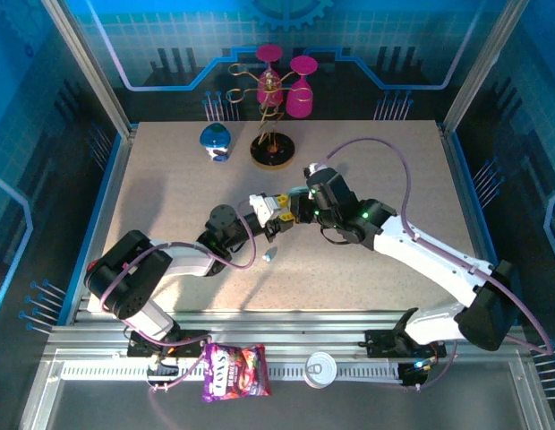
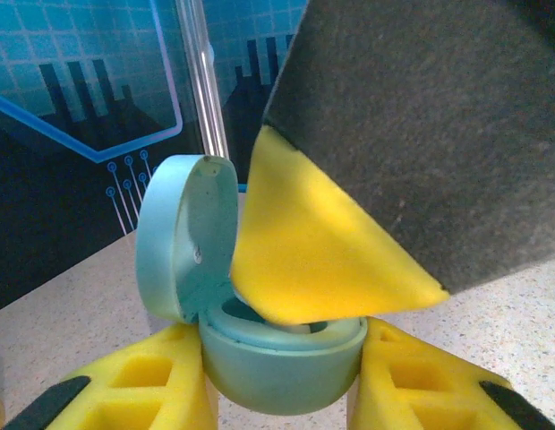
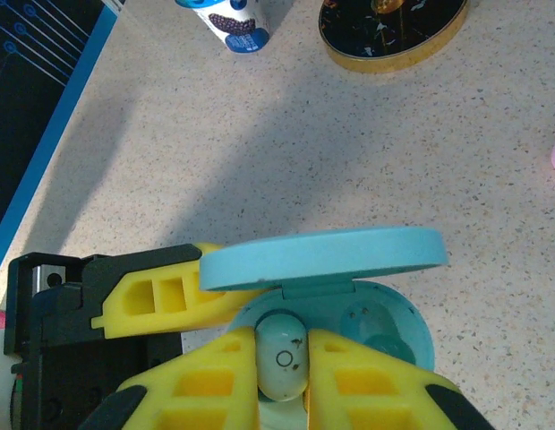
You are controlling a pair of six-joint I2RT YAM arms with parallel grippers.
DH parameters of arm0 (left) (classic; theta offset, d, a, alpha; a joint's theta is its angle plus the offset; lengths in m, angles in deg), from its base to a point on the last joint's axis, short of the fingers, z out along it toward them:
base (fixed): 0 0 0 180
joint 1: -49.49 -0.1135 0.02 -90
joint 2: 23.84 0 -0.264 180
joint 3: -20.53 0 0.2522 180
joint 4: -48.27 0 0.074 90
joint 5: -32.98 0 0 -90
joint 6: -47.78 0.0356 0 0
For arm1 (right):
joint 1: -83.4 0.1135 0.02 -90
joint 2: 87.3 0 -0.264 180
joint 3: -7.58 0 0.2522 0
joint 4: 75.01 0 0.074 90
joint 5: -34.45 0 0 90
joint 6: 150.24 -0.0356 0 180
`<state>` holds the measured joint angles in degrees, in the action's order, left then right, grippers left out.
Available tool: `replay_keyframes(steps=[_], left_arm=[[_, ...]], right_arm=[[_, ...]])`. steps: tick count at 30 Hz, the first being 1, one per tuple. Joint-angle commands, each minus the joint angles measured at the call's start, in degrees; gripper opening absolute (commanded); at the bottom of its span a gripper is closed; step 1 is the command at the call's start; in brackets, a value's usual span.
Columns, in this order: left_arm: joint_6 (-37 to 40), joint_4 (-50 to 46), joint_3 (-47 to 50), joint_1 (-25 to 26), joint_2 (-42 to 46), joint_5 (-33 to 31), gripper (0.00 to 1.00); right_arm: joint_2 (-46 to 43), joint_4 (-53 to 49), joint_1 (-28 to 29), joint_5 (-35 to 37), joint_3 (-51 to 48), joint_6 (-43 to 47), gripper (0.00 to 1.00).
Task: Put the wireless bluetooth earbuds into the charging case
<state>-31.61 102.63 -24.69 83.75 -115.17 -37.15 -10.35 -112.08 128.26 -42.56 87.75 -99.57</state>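
My R pincer (image 3: 281, 345) clamped on pale blue earbud (image 3: 283, 363), bottom centre of frame, long axis in line w/ pincer, directly over left well of open case (image 3: 380, 313); L pincer (image 2: 282, 385) grips case base.

A robot lab cell: aluminium frame posts (image 1: 88, 64) and blue circuit-print wall panels (image 1: 170, 36) enclosing a speckled table (image 1: 170, 197)
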Motion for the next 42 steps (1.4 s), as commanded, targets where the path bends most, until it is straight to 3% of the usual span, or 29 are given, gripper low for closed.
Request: replay_keyframes(steps=[1, 6, 17, 22, 27, 34, 42], left_arm=[[0.0, 1.2, -0.7, 0.4, 1.7, -0.6, 0.28], [-0.4, 1.7, -0.8, 0.4, 0.9, -1.0, 0.28], [-2.8, 5.1, 0.3, -0.7, -0.1, -1.9, 0.29], [-4.5, 5.9, 2.2, -4.3, 2.3, -1.6, 0.28], [-3.7, 1.9, 3.7, -7.1, 8.6, -1.8, 0.28], [-1.5, -4.2, 4.4, -7.2, 17.0, -2.6, 0.29], [1.2, -13.5, 3.8, -7.2, 26.7, -2.9, 0.29]], right_arm=[[1.3, 0.5, 1.3, -1.2, 0.4, 0.7, 0.17], [0.8, -0.1, 1.8, -1.6, 0.9, 1.4, 0.24], [-7.0, 1.5, 1.8, 1.1, -1.7, 6.2, 0.55], [-14.2, 9.5, 1.5, 2.0, -10.2, 8.7, 0.61], [-16.2, 13.8, -0.9, 1.8, -18.0, 3.7, 0.62], [-6.6, 18.7, -4.4, -8.7, -21.6, -3.0, 0.58], [14.3, 13.0, -3.5, -24.7, -10.2, -2.2, 0.53]])
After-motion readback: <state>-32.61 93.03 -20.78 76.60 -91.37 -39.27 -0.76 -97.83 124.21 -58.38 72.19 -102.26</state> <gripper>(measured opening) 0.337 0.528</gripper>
